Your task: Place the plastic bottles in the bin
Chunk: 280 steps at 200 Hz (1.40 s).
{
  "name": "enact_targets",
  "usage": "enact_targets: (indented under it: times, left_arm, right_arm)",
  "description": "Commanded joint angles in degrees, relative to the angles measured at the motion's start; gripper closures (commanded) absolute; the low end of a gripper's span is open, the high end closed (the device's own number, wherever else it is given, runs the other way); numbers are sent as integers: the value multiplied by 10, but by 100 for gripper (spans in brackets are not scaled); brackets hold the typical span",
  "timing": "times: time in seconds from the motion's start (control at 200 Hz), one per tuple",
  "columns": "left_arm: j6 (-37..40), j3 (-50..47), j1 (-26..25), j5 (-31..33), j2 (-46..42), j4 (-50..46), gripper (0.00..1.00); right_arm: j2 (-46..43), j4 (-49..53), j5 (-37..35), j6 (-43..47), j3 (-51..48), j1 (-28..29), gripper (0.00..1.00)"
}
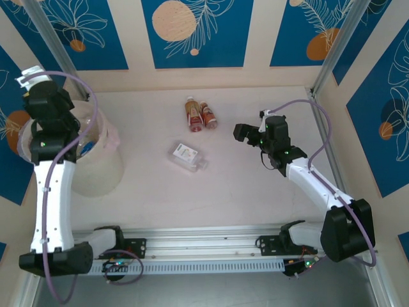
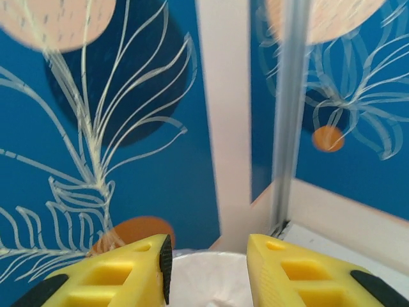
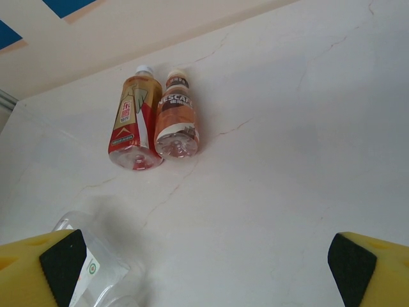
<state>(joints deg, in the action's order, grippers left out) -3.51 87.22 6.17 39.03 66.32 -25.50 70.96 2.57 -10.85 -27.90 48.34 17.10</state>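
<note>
Top external: three plastic bottles [image 1: 187, 157] are lying unbinned on the counter [image 1: 255, 185]; left hand [image 1: 32, 83] is hovering with an object at the bin [image 1: 105, 166], right hand [image 1: 241, 133] released.

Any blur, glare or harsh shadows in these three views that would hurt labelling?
Top external: even soft light, faint shadows, no glare on the table. Left wrist: wall pattern slightly soft, yellow fingers sharp. Right wrist: red-labelled bottle and Nescafe bottle in focus, labels readable; clear bottle cut off by the frame edge, faint shadow beside it.
</note>
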Motion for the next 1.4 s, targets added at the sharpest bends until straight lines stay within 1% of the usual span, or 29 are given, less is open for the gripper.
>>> enact_targets:
  times: [0.0,0.05,0.09,0.15,0.17,0.19,0.21,0.22,0.24,0.265,0.28,0.305,0.405,0.455,0.55,0.625,0.665,0.755,0.84,0.905,0.965,1.06,1.11,1.18,1.25,1.395]
  left_arm:
    - [-68,51,45,-59,55,-149,100]
    - [-77,57,62,-64,78,-183,100]
    - [-84,53,78,-80,93,-197,100]
    - [-101,45,109,-135,116,-211,99]
    - [-106,43,119,-162,124,-213,94]
    - [-110,42,128,-185,132,-215,85]
    - [-113,43,133,-205,141,-218,68]
    - [-114,45,135,-214,144,-218,56]
    - [-114,50,137,-227,152,-222,37]
    - [-115,59,137,-238,162,-229,23]
    - [-117,67,137,-244,166,-234,17]
    - [-117,79,137,-255,171,-240,12]
    - [-126,117,137,-294,167,-239,1]
    - [-135,124,134,-312,156,-229,0]
    - [-145,133,121,-368,141,-217,0]
    - [-149,130,99,-425,133,-202,0]
    - [-152,126,85,-443,129,-195,0]
    - [-155,120,49,-449,118,-182,0]
    - [-164,108,17,-467,102,-156,0]
    - [-169,99,-23,-476,93,-131,0]
    - [-171,92,-70,-474,91,-111,0]
    - [-179,86,-152,-434,106,-80,0]
    - [-176,85,-196,-395,119,-63,0]
    - [-169,91,-252,-319,147,-43,0]
    - [-167,97,-290,-257,179,-23,0]
    - [-167,99,-340,-179,242,28,0]
  right_arm:
    - [13,-9,13,-7,26,-3,1]
    - [18,-9,17,-8,28,-3,1]
    - [22,-8,18,-9,30,-3,1]
    - [26,-9,20,-11,30,-4,1]
    - [27,-8,21,-11,30,-4,1]
    - [28,-9,21,-11,30,-4,1]
    - [29,-9,22,-12,30,-4,1]
    - [29,-9,22,-12,30,-4,1]
    - [30,-9,23,-12,30,-3,1]
    - [31,-7,24,-13,31,-3,1]
    - [31,-6,24,-13,31,-3,1]
    - [32,-4,25,-13,32,-4,1]
    - [33,2,25,-13,32,-3,1]
    - [33,0,23,-14,29,-4,1]
    - [37,-3,22,-17,26,-4,1]
    - [42,-1,24,-18,28,-4,1]
    - [44,0,25,-19,29,-3,1]
    - [47,2,27,-19,30,-3,1]
    - [50,2,24,-16,28,-3,1]
    - [50,-1,25,-14,28,-4,1]
    - [51,-7,30,-13,29,-3,1]
    - [51,-13,40,-13,28,-3,1]
    - [50,-13,43,-15,30,-3,1]
    - [48,-6,47,-16,33,-3,1]
    - [43,1,46,-16,35,-3,1]
    - [22,11,40,-17,31,-5,1]
